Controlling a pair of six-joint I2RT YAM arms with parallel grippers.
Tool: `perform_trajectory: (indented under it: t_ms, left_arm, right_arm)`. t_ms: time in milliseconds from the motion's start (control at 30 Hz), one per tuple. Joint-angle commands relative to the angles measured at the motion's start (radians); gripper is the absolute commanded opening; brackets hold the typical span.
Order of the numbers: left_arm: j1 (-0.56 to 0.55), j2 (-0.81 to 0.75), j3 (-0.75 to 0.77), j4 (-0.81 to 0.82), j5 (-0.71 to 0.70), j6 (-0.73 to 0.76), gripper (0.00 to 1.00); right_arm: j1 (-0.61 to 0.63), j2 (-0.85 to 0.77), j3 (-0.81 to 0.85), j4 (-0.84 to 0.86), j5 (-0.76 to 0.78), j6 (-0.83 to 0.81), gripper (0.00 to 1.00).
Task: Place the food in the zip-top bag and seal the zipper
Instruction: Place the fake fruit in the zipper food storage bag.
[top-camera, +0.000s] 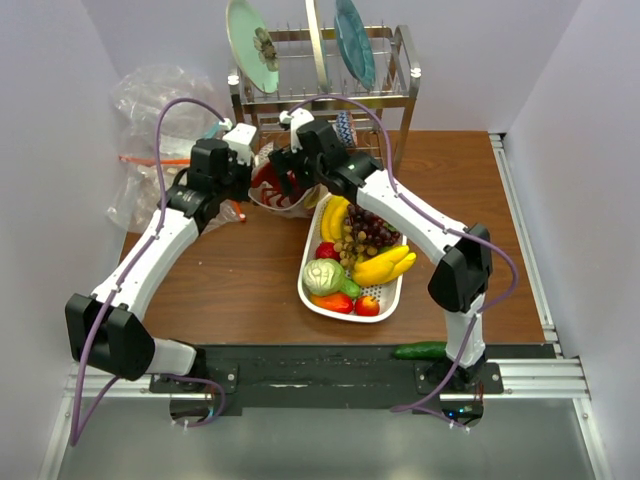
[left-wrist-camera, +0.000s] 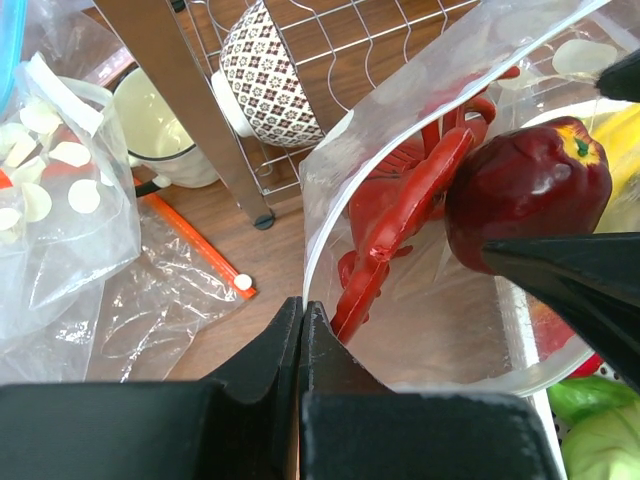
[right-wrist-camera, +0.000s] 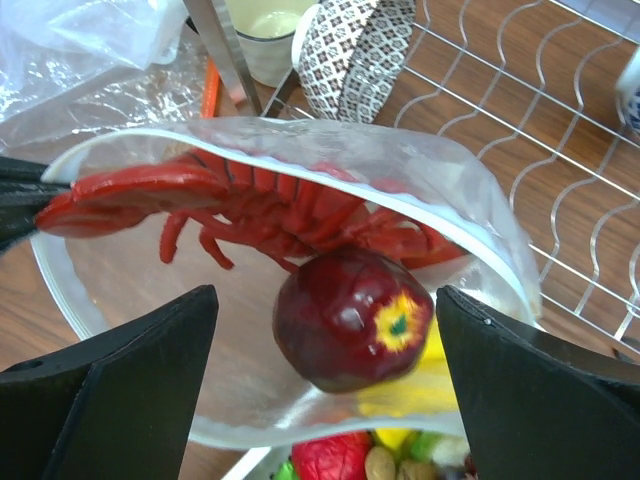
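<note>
Pinching the zip-top bag (left-wrist-camera: 420, 320) at its rim, the left fingers (left-wrist-camera: 268, 355) are closed; the right fingers (right-wrist-camera: 130, 370) stand spread wide, flanking the dark red apple (right-wrist-camera: 350, 320) beside the red lobster (right-wrist-camera: 250, 205).

Lighting is bright, even and diffuse from above in all three views. Shadows under the arms on the brown wooden bench (top-camera: 250, 280) are soft and faint. Top view is sharp throughout. Small white glare spots on the glossy dark red plastic apple (right-wrist-camera: 350, 320). Broad pale sheen across the clear white-dotted plastic bag (left-wrist-camera: 400, 120). Right end effector (right-wrist-camera: 326, 290): black fingers (right-wrist-camera: 110, 400) sit near the lens, soft-edged and flat black with no surface detail.
</note>
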Motion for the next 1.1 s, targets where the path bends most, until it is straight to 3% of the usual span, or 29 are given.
perform_trajectory:
  t_ms: [0, 400, 700, 867, 967, 1000, 1067]
  left_arm:
    - [0.009, -0.005, 0.069, 0.0, 0.013, -0.001, 0.0]
    - [0.009, 0.004, 0.073, -0.005, 0.019, 0.001, 0.0]
    - [0.009, 0.011, 0.078, -0.008, 0.015, 0.004, 0.0]
    - [0.009, 0.009, 0.076, -0.01, 0.013, 0.004, 0.0]
    - [0.009, 0.012, 0.078, -0.014, 0.015, 0.004, 0.0]
    - [0.009, 0.012, 0.081, -0.014, 0.013, 0.002, 0.0]
    - [0.009, 0.012, 0.09, -0.031, 0.012, 0.001, 0.0]
  right_arm:
    - [-0.002, -0.088, 0.081, -0.06, 0.031, -0.021, 0.91]
    - [-0.005, -0.216, 0.024, -0.22, 0.221, -0.093, 0.73]
    - [-0.033, -0.157, 0.049, -0.271, 0.048, -0.141, 0.66]
    - [-0.033, -0.095, 0.059, -0.258, 0.049, -0.159, 0.63]
    - [-0.033, -0.07, 0.069, -0.248, 0.057, -0.167, 0.45]
    - [-0.033, -0.058, 0.082, -0.251, 0.06, -0.171, 0.27]
    - [-0.033, -0.048, 0.111, -0.271, 0.061, -0.176, 0.06]
